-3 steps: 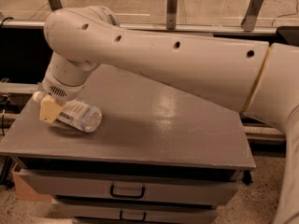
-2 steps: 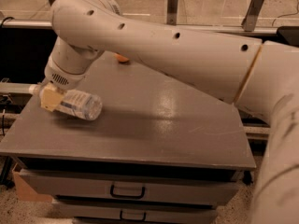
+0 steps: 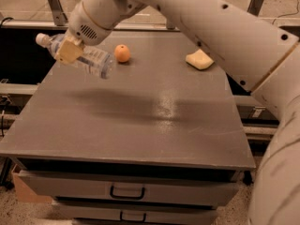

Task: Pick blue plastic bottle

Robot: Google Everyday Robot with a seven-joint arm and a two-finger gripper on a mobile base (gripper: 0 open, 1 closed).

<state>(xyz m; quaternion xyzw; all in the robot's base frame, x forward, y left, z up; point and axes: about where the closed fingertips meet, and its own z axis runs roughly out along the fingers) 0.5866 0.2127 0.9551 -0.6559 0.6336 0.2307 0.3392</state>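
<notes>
The blue plastic bottle [image 3: 89, 57] is a clear ribbed bottle with a white cap at its left end and a pale label. It hangs tilted in the air above the far left part of the grey table [image 3: 140, 121]. My gripper [image 3: 69, 50] is shut on the bottle near its neck, with a cream fingertip pad [image 3: 69, 52] across its front. The big white arm reaches in from the right and hides the bottle's upper side.
An orange [image 3: 122, 53] sits on the table just right of the bottle. A pale yellow sponge [image 3: 199, 59] lies further right. Drawers with handles [image 3: 126, 191] are below the table front. A metal rail runs along the back.
The gripper has lifted the bottle off the table and carried it up and back. The arm has risen, uncovering the orange and the sponge.
</notes>
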